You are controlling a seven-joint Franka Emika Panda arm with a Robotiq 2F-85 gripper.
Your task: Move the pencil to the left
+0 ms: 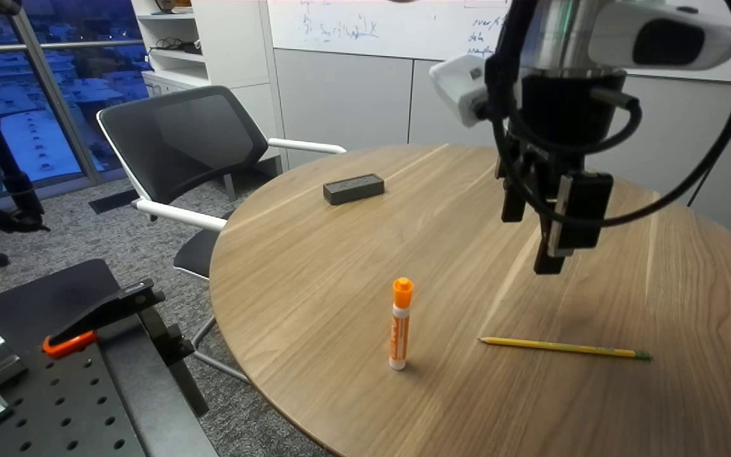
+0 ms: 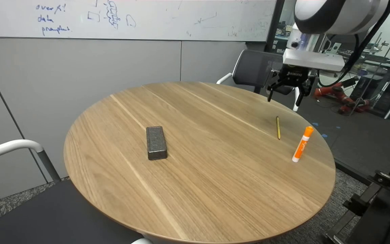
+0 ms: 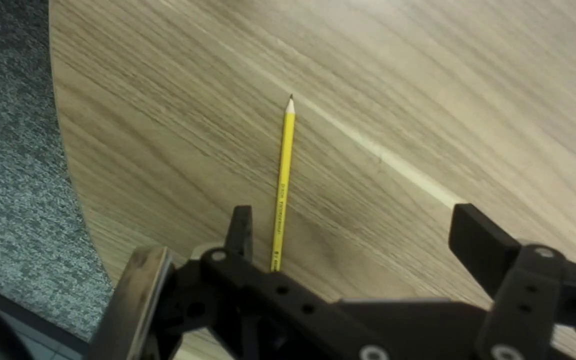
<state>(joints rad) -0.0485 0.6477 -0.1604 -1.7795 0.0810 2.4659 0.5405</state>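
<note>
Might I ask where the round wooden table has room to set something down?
Bare wood lies between the black rectangular block and the standing orange-capped marker, and between that block and the table's rim. It is occupied where the thin yellow pencil lies near the marker, beneath the open black gripper.

The round wooden table [image 1: 441, 216] carries a pencil [image 1: 565, 347] right, an upright orange marker [image 1: 400, 330] near it, a black block [image 1: 354, 189] left.

Scribbled whiteboard [image 2: 154, 20] is hanging above gray wall panels [image 2: 103, 67] in both exterior views. In an exterior view, two dark chairs [image 2: 257, 67] are standing beside the round wood table [image 2: 208, 176]; speckled gray carpet [image 1: 86, 238] is showing below. White shelves [image 1: 178, 56] are standing near the window [image 1: 102, 82], which is showing deep blue outside.
</note>
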